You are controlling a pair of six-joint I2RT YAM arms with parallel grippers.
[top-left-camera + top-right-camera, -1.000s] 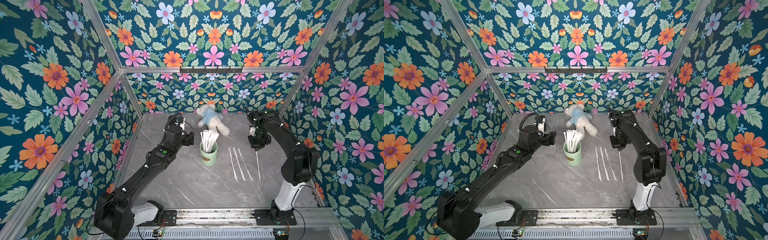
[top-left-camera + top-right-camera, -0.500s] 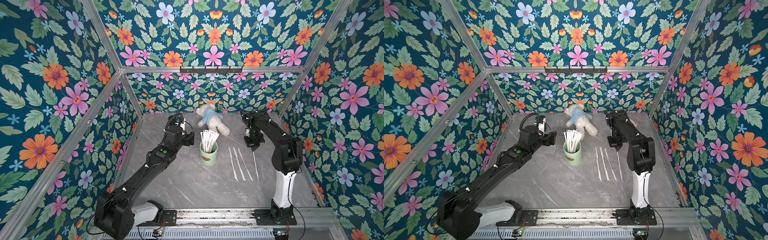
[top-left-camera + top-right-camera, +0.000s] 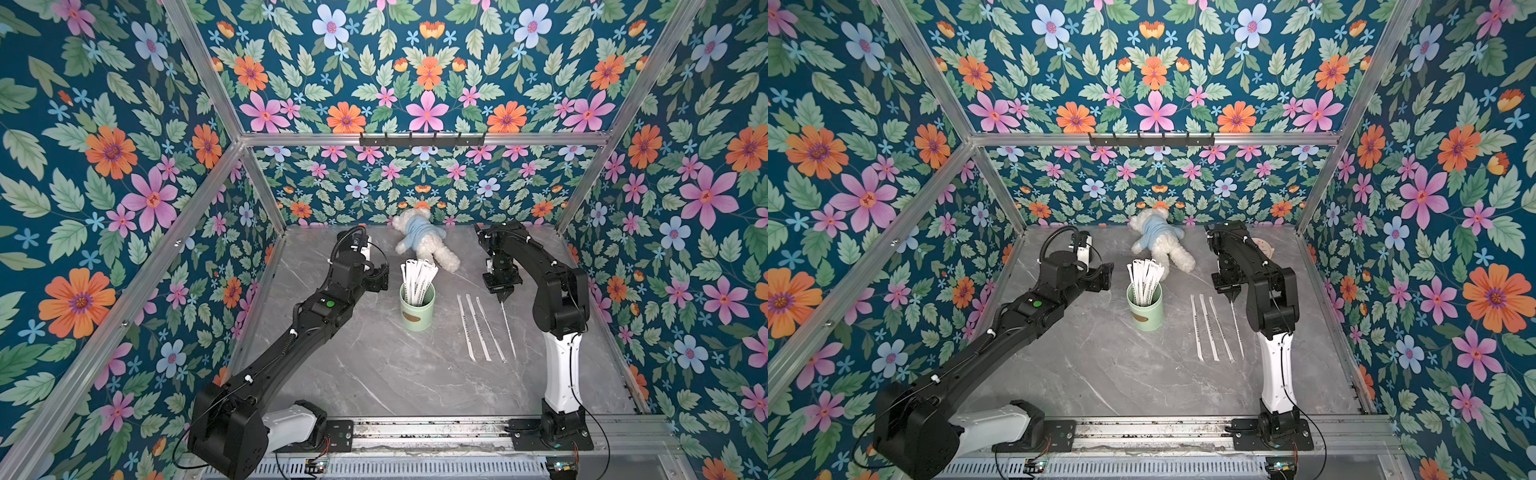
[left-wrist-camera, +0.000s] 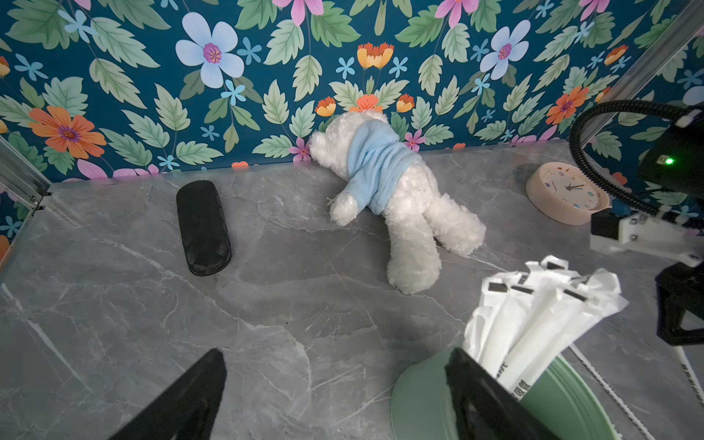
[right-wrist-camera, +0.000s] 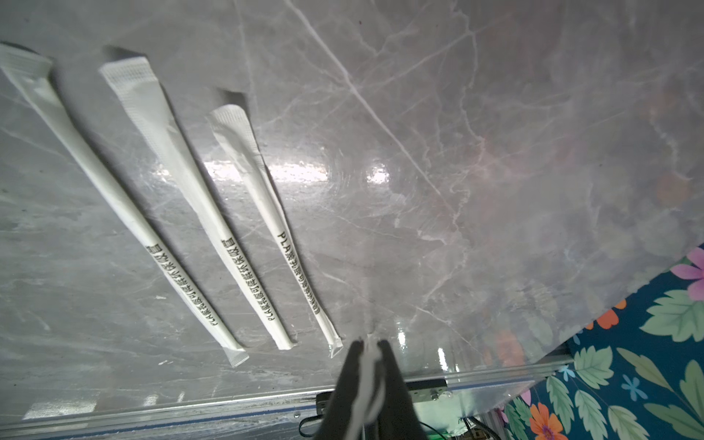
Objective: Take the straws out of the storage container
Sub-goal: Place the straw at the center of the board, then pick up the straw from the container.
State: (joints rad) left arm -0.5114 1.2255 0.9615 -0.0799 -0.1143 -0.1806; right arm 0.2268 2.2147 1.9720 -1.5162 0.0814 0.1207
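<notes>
Right wrist view: three white paper-wrapped straws (image 5: 183,179) lie side by side on the grey marble bench (image 5: 495,152), so those are done. Right gripper (image 5: 367,344) points down just beside them, jaws narrow, pinching a fourth straw (image 3: 508,329) by its top end. It is not yet laid down or released. Farther back, mint-green cylindrical cup (image 3: 417,316) stands upright with a big bundle of straws (image 3: 417,276) inside; most of the job is left. Left gripper (image 3: 380,278) hovers beside the cup, jaws wide, empty.

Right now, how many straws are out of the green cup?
4: three straws lie side by side on the table; the fourth straw is pinched in the right gripper.
</notes>
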